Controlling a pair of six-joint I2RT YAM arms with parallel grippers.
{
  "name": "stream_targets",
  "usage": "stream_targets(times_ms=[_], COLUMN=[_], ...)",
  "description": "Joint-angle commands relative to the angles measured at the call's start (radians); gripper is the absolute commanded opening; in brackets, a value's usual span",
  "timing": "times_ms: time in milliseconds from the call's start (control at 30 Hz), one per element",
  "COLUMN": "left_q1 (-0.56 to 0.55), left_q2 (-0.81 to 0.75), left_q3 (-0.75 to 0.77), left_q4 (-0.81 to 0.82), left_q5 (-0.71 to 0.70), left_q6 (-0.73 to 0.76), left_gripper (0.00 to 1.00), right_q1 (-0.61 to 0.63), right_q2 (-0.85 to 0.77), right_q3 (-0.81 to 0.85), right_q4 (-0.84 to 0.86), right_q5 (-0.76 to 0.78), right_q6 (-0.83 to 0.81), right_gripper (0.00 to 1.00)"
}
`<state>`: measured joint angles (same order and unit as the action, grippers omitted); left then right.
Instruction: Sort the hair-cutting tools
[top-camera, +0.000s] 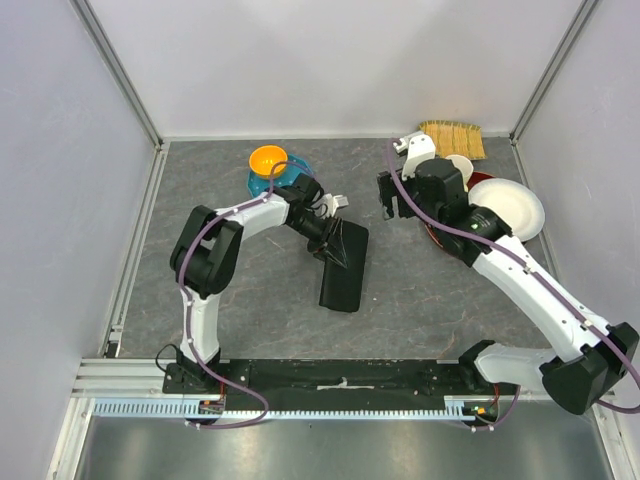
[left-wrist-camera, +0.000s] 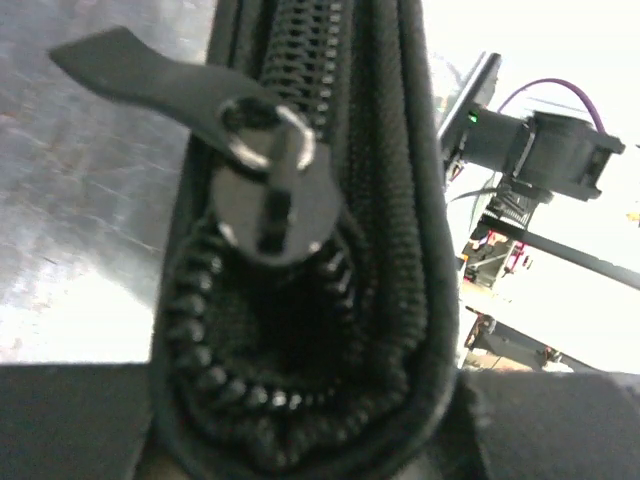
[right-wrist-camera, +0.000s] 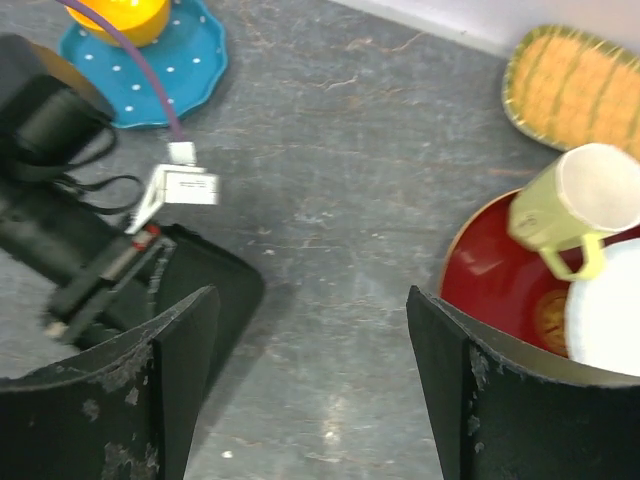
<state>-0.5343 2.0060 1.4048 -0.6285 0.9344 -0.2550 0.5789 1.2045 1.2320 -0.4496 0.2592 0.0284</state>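
The scissors and combs are not in view in any frame. A flat black zip case (top-camera: 345, 270) lies mid-table. My left gripper (top-camera: 330, 240) is shut on its far end. In the left wrist view the case's zipped edge (left-wrist-camera: 390, 250) fills the frame between my fingers (left-wrist-camera: 545, 425), with the round metal zip slider (left-wrist-camera: 275, 195) and its black pull tab just ahead, and the zip looks closed. My right gripper (top-camera: 393, 200) hangs open and empty above bare table to the right of the case (right-wrist-camera: 215, 285), its fingertips (right-wrist-camera: 180, 335) spread wide.
An orange bowl (top-camera: 268, 159) sits on a blue dotted plate (top-camera: 262, 184) behind the left gripper. At back right are a red plate (right-wrist-camera: 490, 270), a white plate (top-camera: 508, 208), a yellow-green cup (right-wrist-camera: 575, 205) and a woven mat (top-camera: 452, 138).
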Motion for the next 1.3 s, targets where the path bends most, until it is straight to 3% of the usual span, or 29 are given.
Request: stream_targets(times_ms=[0, 133, 167, 367, 500, 767, 967, 1267], left_q1=[0.008, 0.03, 0.036, 0.077, 0.115, 0.145, 0.145, 0.145], left_q2=[0.045, 0.056, 0.056, -0.032, -0.171, -0.636, -0.898, -0.99], left_q3=[0.111, 0.112, 0.112, 0.073, -0.019, -0.183, -0.208, -0.144], left_q4=[0.033, 0.003, -0.008, -0.08, -0.073, -0.03, -0.002, -0.04], left_q5=[0.018, -0.061, -0.084, -0.353, -0.622, -1.013, -1.118, -1.08], left_q6=[-0.082, -0.069, -0.061, -0.043, -0.09, -0.09, -0.063, -0.046], left_gripper=[0.26, 0.57, 0.99, 1.0, 1.0, 1.0, 1.0, 1.0], right_q1=[-0.001, -0.001, -0.001, -0.001, -0.002, -0.002, -0.002, -0.004], right_q2=[0.026, 0.026, 0.023, 0.041, 0.055, 0.024, -0.023, -0.023], right_q3=[0.008, -0.002, -0.005, -0.003, 0.011, -0.034, -0.068, -0.052], right_q4=[0.019, 0.017, 0.017, -0.018, -0.046, -0.034, 0.089, 0.195], right_q5=[-0.061, -0.083, -0.071, 0.08, 0.14, 0.233, 0.241, 0.204], right_q6=[0.205, 0.209, 0.214, 0.271, 0.323, 0.524, 0.519, 0.51], right_gripper=[0.83, 0.88, 0.89, 0.91, 0.91, 0.89, 0.89, 0.89])
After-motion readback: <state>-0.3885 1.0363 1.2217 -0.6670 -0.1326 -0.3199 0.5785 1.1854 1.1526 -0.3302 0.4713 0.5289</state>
